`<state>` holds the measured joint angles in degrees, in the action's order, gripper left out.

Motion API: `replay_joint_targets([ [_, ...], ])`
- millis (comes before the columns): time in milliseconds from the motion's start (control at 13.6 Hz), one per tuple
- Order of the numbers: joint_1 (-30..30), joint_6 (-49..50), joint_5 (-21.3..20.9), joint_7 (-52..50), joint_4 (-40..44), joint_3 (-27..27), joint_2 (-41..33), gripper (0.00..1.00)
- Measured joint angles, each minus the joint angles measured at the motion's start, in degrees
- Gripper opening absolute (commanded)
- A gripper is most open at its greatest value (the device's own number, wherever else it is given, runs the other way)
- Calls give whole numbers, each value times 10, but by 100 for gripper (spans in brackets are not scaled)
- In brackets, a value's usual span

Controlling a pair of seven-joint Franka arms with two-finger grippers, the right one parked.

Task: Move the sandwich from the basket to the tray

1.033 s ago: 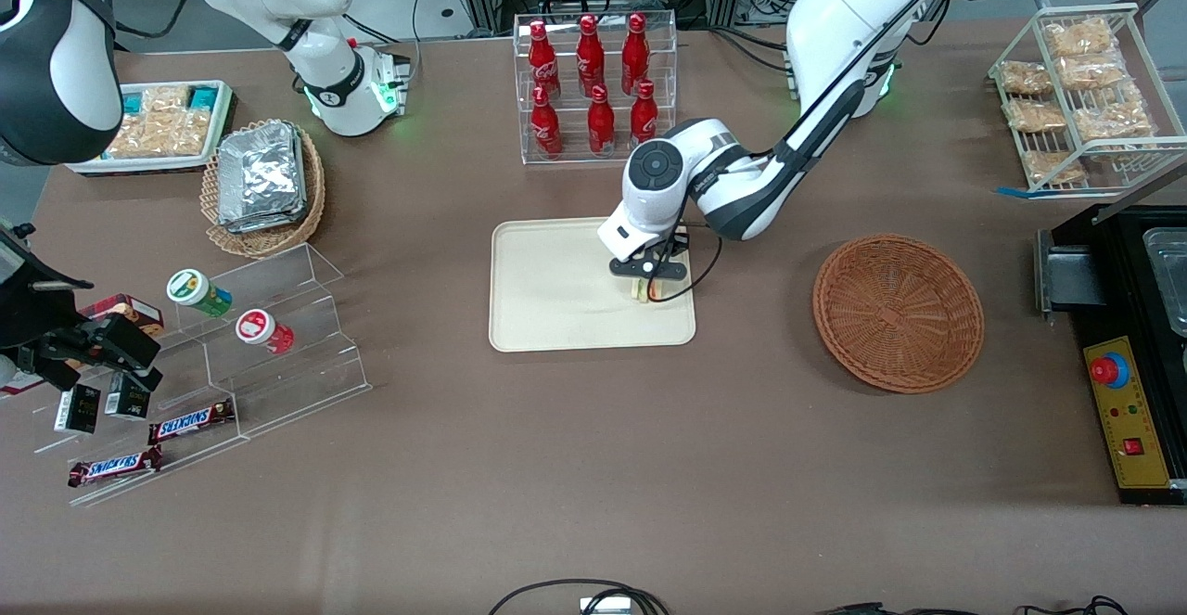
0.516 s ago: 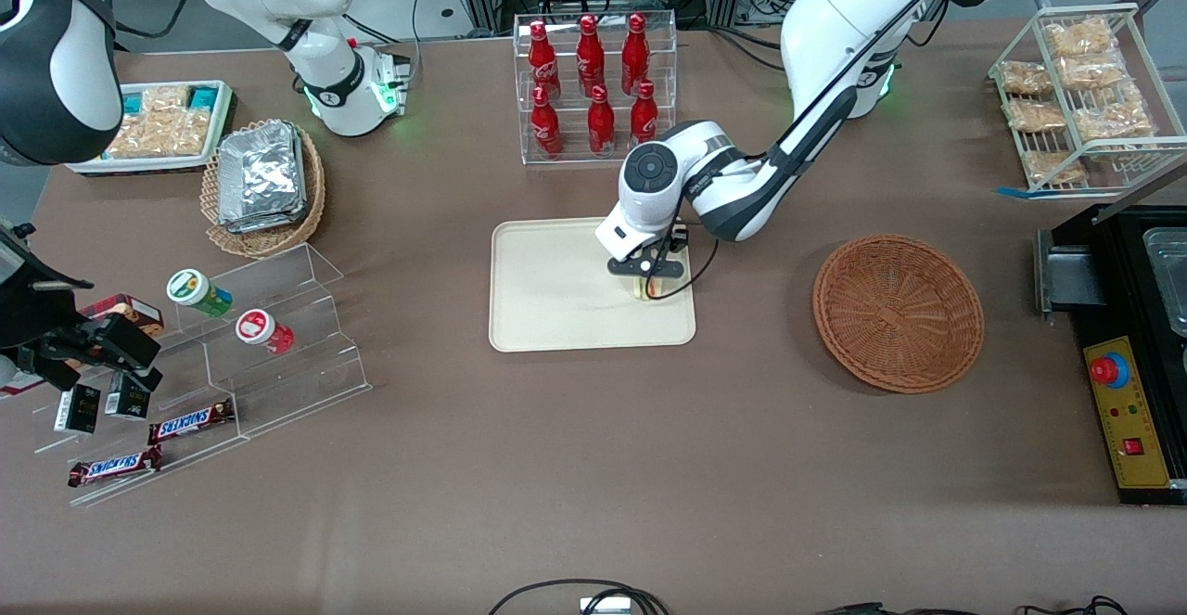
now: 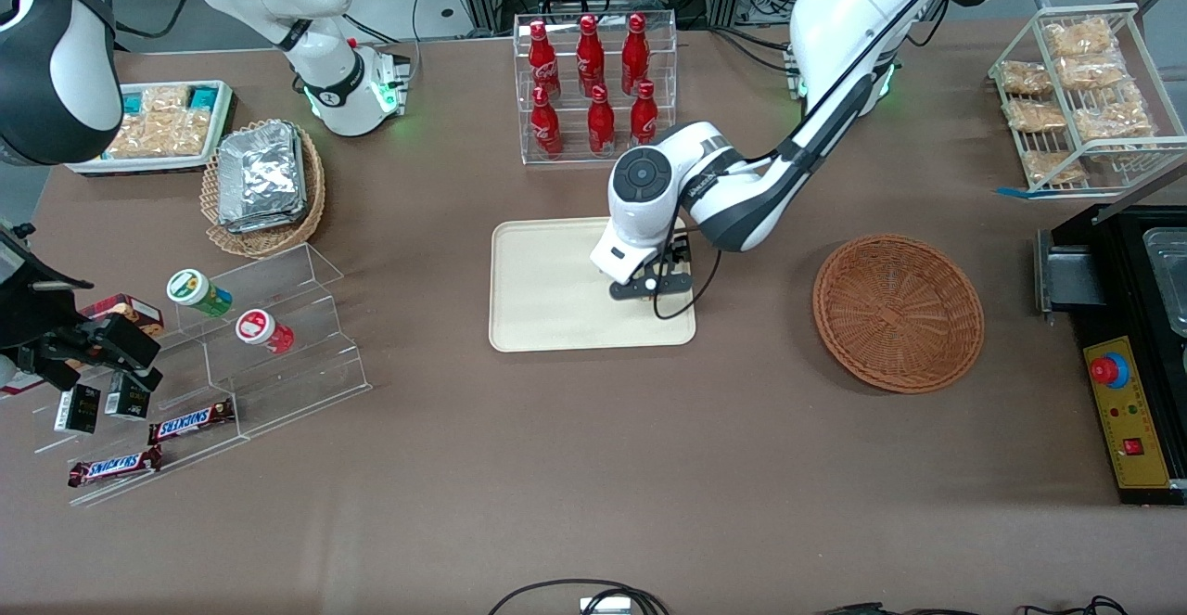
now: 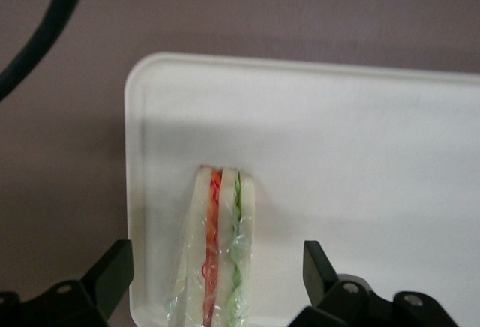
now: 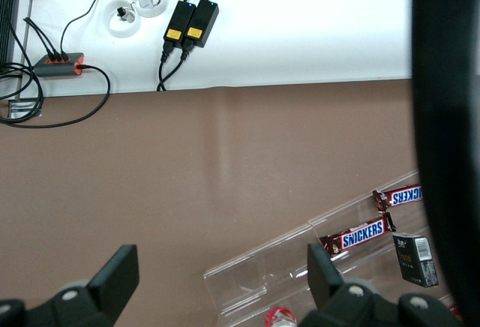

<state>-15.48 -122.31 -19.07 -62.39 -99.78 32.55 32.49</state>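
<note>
The sandwich [image 4: 217, 259] stands on edge on the cream tray [image 4: 337, 139], close to one of its short rims. Its white bread and its red and green filling show through clear wrap. My left gripper [image 4: 216, 271] hangs over it, open, with one black finger [image 4: 112, 274] on each side and a clear gap to the wrap. In the front view the gripper [image 3: 649, 286] is over the tray [image 3: 547, 290], at the end nearest the basket, and hides the sandwich. The reddish-brown wicker basket [image 3: 898, 312] sits empty, toward the working arm's end of the table.
A clear rack of red bottles [image 3: 593, 86] stands just past the tray, farther from the camera. A tan basket of foil packets [image 3: 264, 184] and a stepped acrylic stand [image 3: 269, 337] lie toward the parked arm's end. A white wire rack [image 3: 1080, 100] and a black control box [image 3: 1131, 411] lie toward the working arm's end.
The gripper has shifted slightly nearer the camera over the tray. The sandwich, which showed just under the gripper in the earlier front views, is now covered by it.
</note>
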Motion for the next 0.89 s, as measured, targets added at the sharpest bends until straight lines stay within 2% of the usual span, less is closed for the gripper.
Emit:
replay_joint_targets([
  [369,60,98,0,-36,83,-5,-29,100],
  [885,157,167,3,-7,87,-6,-99,100],
])
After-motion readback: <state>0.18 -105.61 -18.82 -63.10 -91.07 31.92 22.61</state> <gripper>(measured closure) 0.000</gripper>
